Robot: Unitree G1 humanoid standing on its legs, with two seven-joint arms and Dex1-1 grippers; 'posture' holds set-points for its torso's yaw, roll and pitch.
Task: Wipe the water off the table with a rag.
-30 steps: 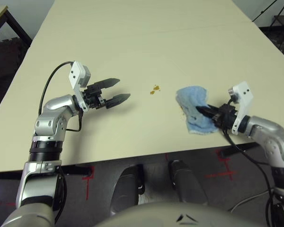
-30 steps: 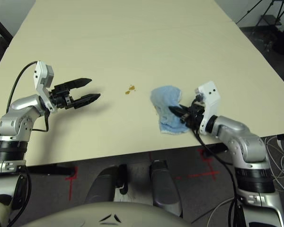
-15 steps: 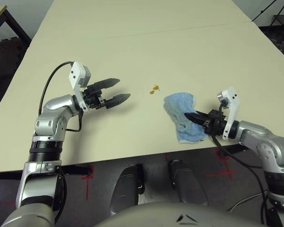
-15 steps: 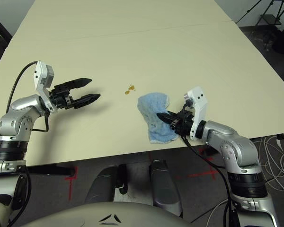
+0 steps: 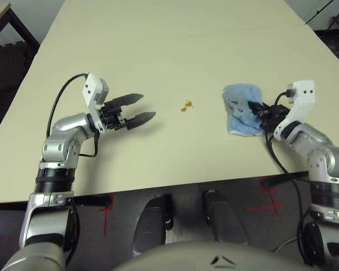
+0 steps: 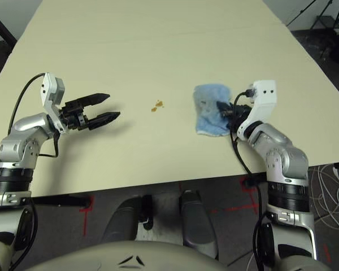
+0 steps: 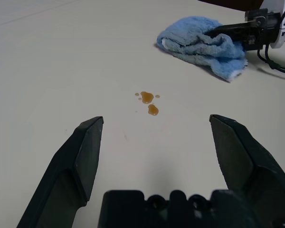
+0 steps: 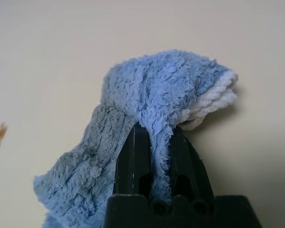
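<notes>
The right gripper [image 5: 259, 108] is clamped tight on the rag [image 5: 242, 109] — a fold of blue terry is pinched between its fingers [image 8: 133, 159], the rest bunched and draped on the table [image 5: 158, 45]. The water [image 5: 185, 105] lies at about 9 o'clock from the rag in the head views, near but clearly apart, with bare tabletop between. So the coming wipe likely has to run toward 9 o'clock, dragging the cloth across the drops.

The left gripper [image 5: 140, 109] hangs with jaws spread wide, holding nothing, pointing toward the drops from their 9 o'clock side; the drops sit just ahead of its fingertips [image 7: 92, 128] in its wrist view. The left gripper looks nearer the drops, but only the right has the cloth, so the wipe is its job.

Look of things: the water is a few small orange-brown blotches plus tiny specks, tight cluster, not yet smeared. The rag is light blue, fluffy, with white edging at one corner, crumpled — its long axis runs roughly 11 to 5 o'clock. The spill is not yet wiped.
</notes>
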